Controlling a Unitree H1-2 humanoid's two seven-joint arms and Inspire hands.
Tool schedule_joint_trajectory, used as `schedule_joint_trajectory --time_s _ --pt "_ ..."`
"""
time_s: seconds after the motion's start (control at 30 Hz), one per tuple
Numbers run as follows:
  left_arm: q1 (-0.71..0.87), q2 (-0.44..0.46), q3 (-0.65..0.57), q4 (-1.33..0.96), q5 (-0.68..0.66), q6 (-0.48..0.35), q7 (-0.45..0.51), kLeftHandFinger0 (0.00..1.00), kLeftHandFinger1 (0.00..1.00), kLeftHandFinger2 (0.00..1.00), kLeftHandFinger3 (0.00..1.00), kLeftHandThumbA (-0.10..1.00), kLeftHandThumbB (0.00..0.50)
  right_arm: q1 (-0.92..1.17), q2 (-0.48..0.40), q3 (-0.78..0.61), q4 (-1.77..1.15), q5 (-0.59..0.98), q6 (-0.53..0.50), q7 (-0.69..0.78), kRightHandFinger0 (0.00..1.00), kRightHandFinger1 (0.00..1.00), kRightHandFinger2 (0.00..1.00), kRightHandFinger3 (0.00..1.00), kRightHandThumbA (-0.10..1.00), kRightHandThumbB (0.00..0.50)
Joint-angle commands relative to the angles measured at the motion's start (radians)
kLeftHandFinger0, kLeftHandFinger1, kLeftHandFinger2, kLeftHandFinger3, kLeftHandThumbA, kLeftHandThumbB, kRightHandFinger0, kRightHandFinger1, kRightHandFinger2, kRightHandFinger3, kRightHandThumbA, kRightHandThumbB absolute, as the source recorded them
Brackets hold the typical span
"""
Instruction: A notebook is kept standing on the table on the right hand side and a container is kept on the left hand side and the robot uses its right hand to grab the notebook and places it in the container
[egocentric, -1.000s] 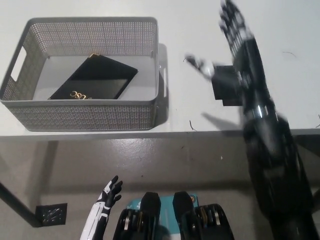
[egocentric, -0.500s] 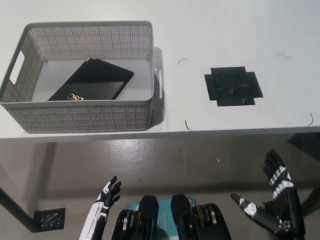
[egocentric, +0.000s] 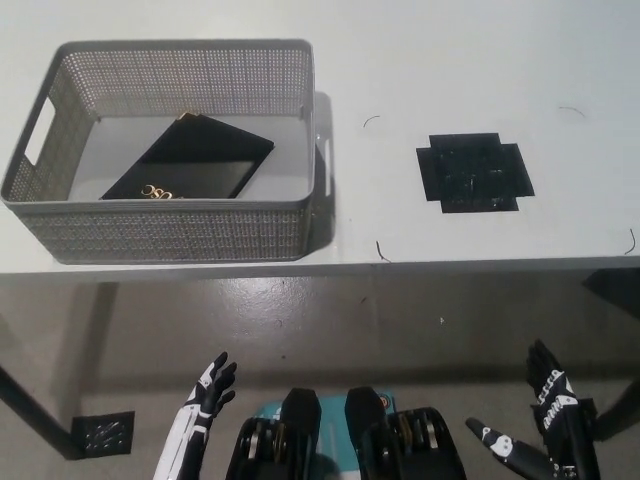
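The black right hand (egocentric: 548, 430) hangs low at the bottom right, below the table edge, fingers spread wide and holding nothing. The white left hand (egocentric: 205, 400) rests at the lower left, fingers also apart and empty. On the white table (egocentric: 400, 60), the black notebook (egocentric: 190, 160) lies flat and askew inside the grey perforated container (egocentric: 170, 232). A black taped patch (egocentric: 475, 172) sits well to its right.
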Motion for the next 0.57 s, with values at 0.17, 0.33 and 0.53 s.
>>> schedule_joint_trajectory --time_s 0.17,0.33,0.53 --pt "-0.003 0.002 0.001 -0.032 -0.017 -0.027 -0.010 1.00 1.00 1.00 1.00 1.00 0.155 -0.014 -0.009 -0.024 0.001 0.022 -0.089 0.040 1.00 1.00 1.00 1.00 1.00 0.389" --pt "-0.007 0.003 0.003 -0.029 -0.020 -0.032 -0.010 1.00 1.00 1.00 1.00 1.00 0.148 -0.019 -0.011 -0.024 0.000 0.001 -0.089 0.034 1.00 1.00 1.00 1.00 1.00 0.406" --pt "-0.014 0.005 0.003 -0.021 -0.020 -0.038 -0.010 1.00 1.00 1.00 1.00 1.00 0.142 -0.026 -0.008 -0.020 0.000 0.010 -0.089 0.038 1.00 1.00 1.00 1.00 1.00 0.411"
